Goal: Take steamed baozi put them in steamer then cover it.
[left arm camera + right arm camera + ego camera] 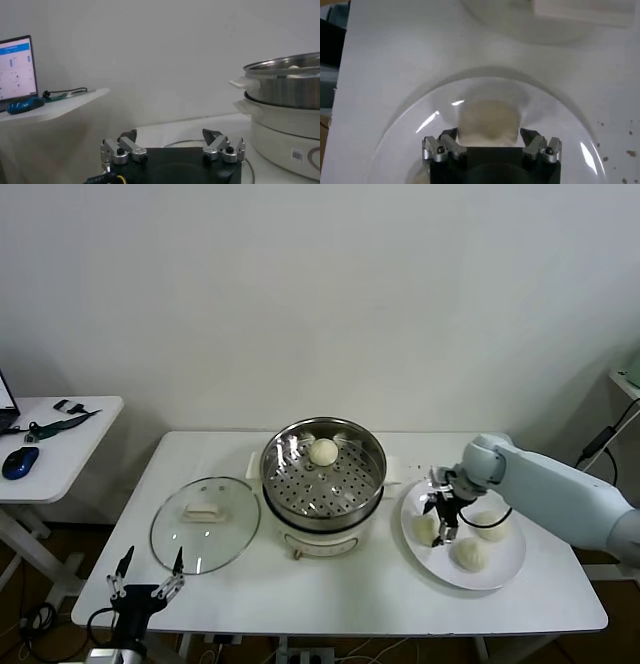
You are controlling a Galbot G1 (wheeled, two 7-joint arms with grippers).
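The steel steamer (322, 474) sits on its cream cooker base mid-table with one baozi (323, 451) at the back of its perforated floor. The glass cover (205, 522) lies flat on the table to its left. Three baozi rest on the white plate (505, 576) to the right. My right gripper (443, 519) reaches down over the plate's left side. In the right wrist view that gripper (489, 133) stands open, its fingers flanking one baozi (487, 117) closely. My left gripper (152, 556) waits open at the table's front left, nothing between its fingers (214, 136).
A small side table (60, 449) at far left carries a blue mouse (20, 461) and a laptop (17, 67). The steamer (287, 80) rises to one side of the left gripper. The plate's rim (410, 117) lies near the table's right edge.
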